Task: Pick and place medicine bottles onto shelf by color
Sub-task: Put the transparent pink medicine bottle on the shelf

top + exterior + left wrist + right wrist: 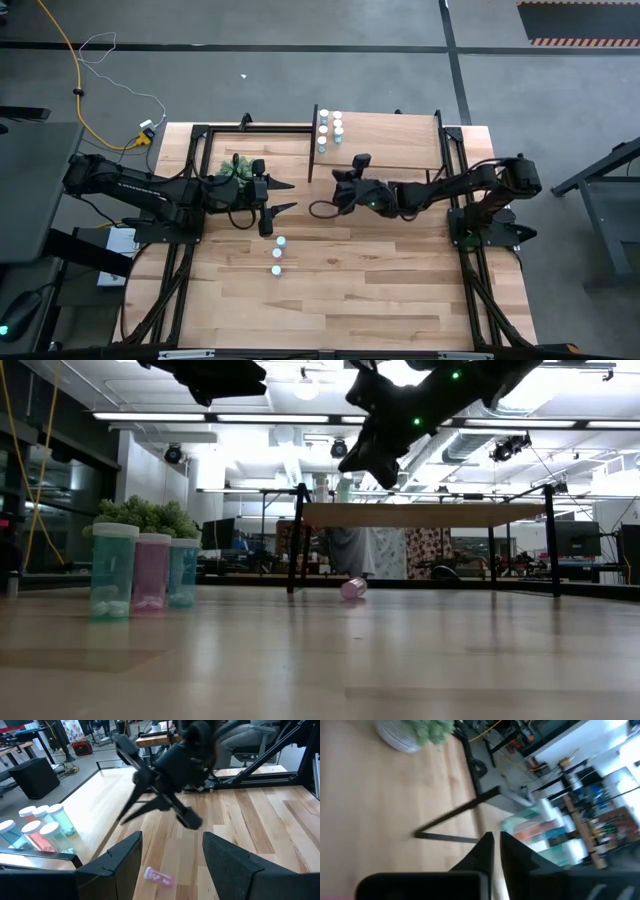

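- At the left edge of the overhead picture the left arm reached in over the table (pixel 400 300), and the left gripper (pixel 283 197) hung near the middle left, its two fingers spread apart with nothing between them.
- Just behind that gripper, toward the upper left, sat the bushy green plant (pixel 236 168).
- Below the left gripper, in the lower middle of the overhead picture, stood a short row of medicine bottles (pixel 278 255) on the bare tabletop; the level view showed them at its left as a teal bottle (pixel 113 572), a pink bottle (pixel 152 571) and a bluish bottle (pixel 183 572), upright and touching side by side.
- In the upper middle of the overhead picture the shelf (pixel 390 140) lay across the back of the table, with a cluster of shelved bottles (pixel 330 128) grouped at its left end, standing upright.
- In the level view one fallen pink bottle (pixel 354 588) lay on its side on the tabletop under the shelf, in the centre of that picture; the left wrist view showed it low in the frame, between that arm's own fingers.
- Right of centre the right arm stretched in from the right edge, and the right gripper (pixel 340 185) hovered above the table just in front of the shelf, its fingers pressed together and holding nothing that I could see.
- At the far right stood that arm's base (pixel 485 225).
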Motion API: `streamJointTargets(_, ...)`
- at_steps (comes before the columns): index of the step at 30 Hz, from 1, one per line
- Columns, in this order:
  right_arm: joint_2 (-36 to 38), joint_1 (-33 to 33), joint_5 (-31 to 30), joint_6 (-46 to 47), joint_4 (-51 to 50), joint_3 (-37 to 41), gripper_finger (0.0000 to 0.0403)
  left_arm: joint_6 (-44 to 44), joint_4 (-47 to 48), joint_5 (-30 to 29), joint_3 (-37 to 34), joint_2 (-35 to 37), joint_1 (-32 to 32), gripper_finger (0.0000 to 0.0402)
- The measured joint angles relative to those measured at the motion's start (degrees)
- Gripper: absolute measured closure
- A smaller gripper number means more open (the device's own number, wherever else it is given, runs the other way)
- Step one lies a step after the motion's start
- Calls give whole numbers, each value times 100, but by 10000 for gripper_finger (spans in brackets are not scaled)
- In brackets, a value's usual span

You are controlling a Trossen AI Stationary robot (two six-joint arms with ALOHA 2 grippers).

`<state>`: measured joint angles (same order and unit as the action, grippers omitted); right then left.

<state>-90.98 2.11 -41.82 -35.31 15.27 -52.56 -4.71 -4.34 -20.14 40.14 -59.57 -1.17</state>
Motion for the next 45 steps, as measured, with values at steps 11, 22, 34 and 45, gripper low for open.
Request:
streamJointTargets(11, -179, 234, 1313, 5482, -1303, 0, 219, 2, 0, 0, 0, 1, 1, 202)
streamJointTargets(22, -1155, -54, 240, 8619, -1571, 0, 151, 3, 24, 0, 2, 0, 0, 202)
streamJointTargets(34, -2021, -209, 451, 9683, -960, 0, 151, 5, 24, 2, 0, 0, -2, 202)
streamJointTargets(45, -2031, 116, 536, 9737, -860, 0, 151, 5, 22, 0, 2, 2, 0, 202)
